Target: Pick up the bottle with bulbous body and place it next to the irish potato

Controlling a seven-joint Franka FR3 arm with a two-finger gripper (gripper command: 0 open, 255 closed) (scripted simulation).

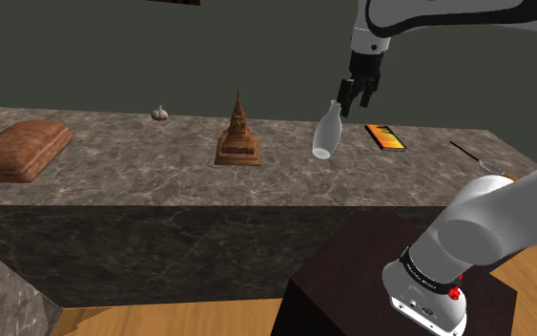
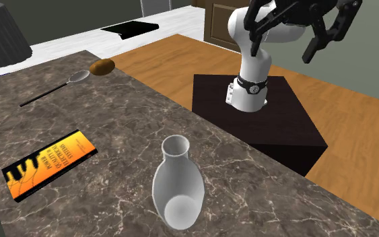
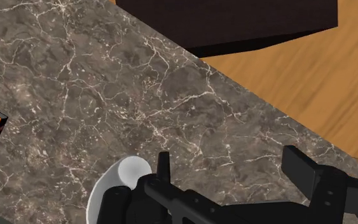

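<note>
White bulbous bottle (image 1: 326, 132) upright on grey veined marble counter (image 1: 142, 162), neck just beside black two-finger gripper (image 1: 356, 107); claw apart, clasping nothing. Brown potato (image 2: 102, 66) well apart.

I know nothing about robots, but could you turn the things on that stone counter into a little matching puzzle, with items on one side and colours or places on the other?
Things:
1. bottle
2. book
3. potato
4. loaf

Descriptions:
A. lies beside the bowl of the spoon
B. white and upright
C. orange and black cover
D. at the shoulder view's left end of the counter

Pairs: 1-B, 2-C, 3-A, 4-D
</note>
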